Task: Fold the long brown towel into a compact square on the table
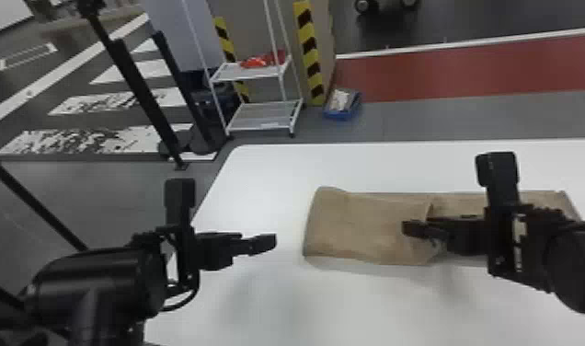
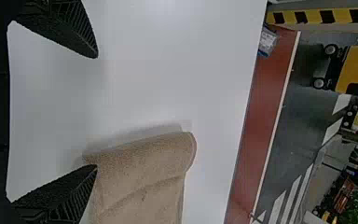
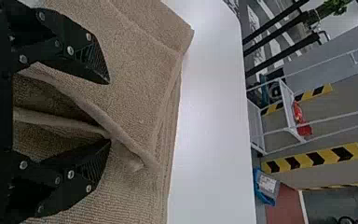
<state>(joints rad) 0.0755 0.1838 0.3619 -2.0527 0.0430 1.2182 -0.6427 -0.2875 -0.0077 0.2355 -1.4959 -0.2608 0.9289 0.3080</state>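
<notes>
arms (image 1: 98, 280) black, rounded | cable (image 1: 186, 301) black, looped | right tool (image 1: 425, 230) black, ribbed pads (image 3: 92, 57), silver screws (image 3: 70, 50)

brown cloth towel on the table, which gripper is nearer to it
Right. The right gripper is over the brown towel, by the folded layer's edge; the left gripper is off beyond the towel's left end, above the white table.

A white rack (image 1: 264, 117) stands near striped posts (image 1: 310, 55) on grey floor (image 1: 420, 117).
</notes>
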